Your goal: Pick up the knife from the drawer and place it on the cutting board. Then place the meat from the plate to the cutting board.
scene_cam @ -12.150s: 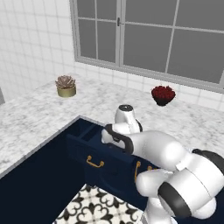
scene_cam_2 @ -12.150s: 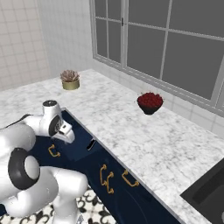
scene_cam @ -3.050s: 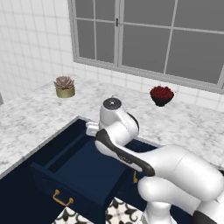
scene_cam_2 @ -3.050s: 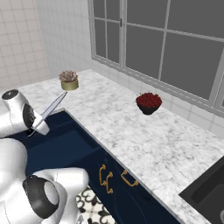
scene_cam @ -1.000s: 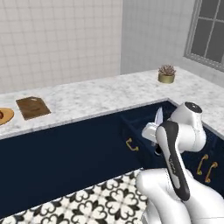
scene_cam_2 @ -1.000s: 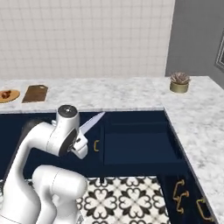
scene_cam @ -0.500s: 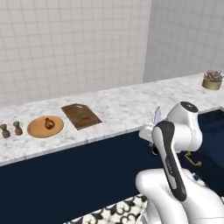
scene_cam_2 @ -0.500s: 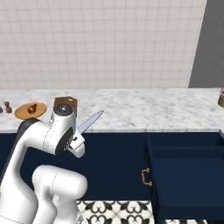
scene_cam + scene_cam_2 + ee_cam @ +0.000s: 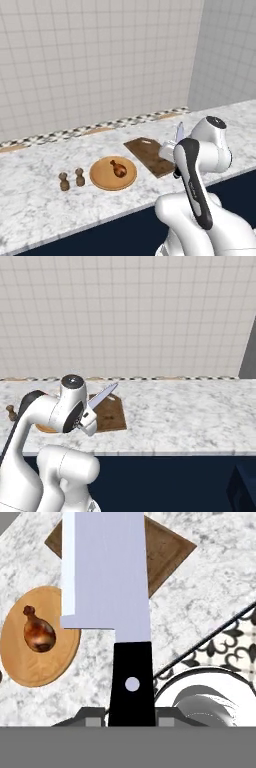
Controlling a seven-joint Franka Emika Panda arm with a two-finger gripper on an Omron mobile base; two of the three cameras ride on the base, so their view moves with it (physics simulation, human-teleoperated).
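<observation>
My gripper (image 9: 131,719) is shut on the black handle of the knife (image 9: 107,567), whose broad silver blade points up and away from the hand. The blade (image 9: 102,395) hangs in the air above the counter's front edge, near the dark brown cutting board (image 9: 150,156) (image 9: 111,415) (image 9: 167,549). Left of the board lies the round tan plate (image 9: 102,177) (image 9: 40,664) with the reddish-brown meat (image 9: 118,168) (image 9: 37,632) on it. A corner of the open navy drawer (image 9: 244,483) shows at the lower right of the right base view.
Two small wooden shakers (image 9: 71,179) stand left of the plate. The marble counter (image 9: 190,411) runs along a tiled wall, with bare marble to the right of the board. Navy cabinet fronts (image 9: 165,481) drop below the counter edge.
The whole scene has shifted: the base has driven along the counter, so the board and plate now sit in front of the arm. The knife stays in the shut gripper.
</observation>
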